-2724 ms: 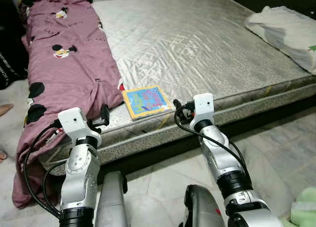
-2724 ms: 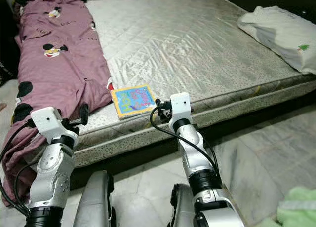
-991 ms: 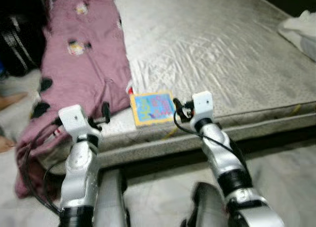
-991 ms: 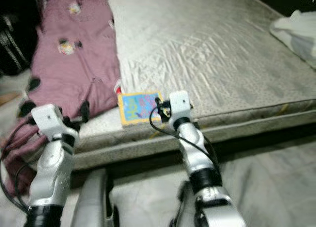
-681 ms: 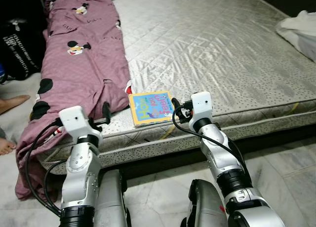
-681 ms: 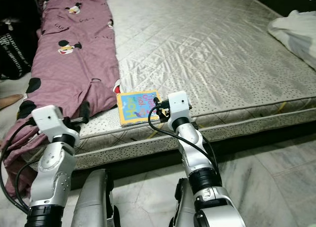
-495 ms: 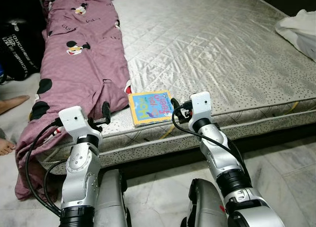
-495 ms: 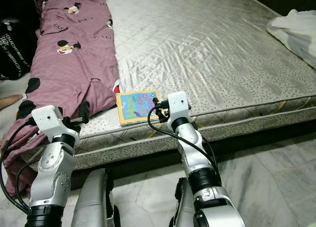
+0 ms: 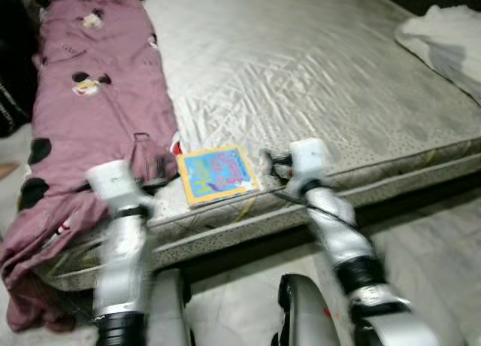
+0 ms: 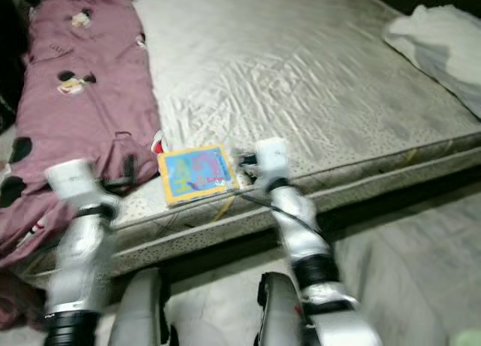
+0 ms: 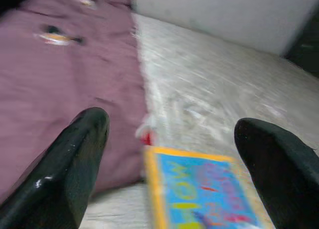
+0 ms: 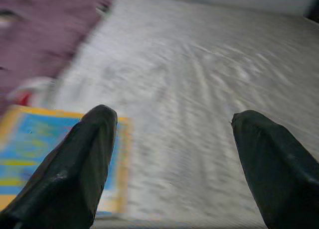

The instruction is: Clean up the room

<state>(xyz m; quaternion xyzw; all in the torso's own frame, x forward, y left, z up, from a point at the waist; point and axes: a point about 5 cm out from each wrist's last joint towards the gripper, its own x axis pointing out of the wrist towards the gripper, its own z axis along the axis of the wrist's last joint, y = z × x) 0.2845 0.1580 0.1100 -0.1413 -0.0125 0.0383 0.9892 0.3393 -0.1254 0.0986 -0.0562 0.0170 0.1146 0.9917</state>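
Note:
A blue picture book [image 9: 218,174] with a yellow border lies flat on the grey mattress [image 9: 316,75], close to its front edge. A purple blanket [image 9: 83,113] with cartoon mouse prints covers the mattress's left side and spills over the corner. My left gripper [image 9: 159,168] hovers over the blanket's edge just left of the book, blurred. My right gripper [image 9: 269,164] hovers just right of the book. In the left wrist view the gripper [image 11: 174,159] is open with the book [image 11: 204,189] ahead. The right gripper [image 12: 174,164] is open too, the book [image 12: 45,154] beside one finger.
A white pillow [image 9: 447,41] lies at the mattress's far right corner. Pale tiled floor [image 9: 436,241] runs along the mattress's front edge. The eye views are blurred by motion.
The whole picture has shifted left and blurred, so the camera has moved. Both arms keep the same pose on either side of the book, and both grippers stay open.

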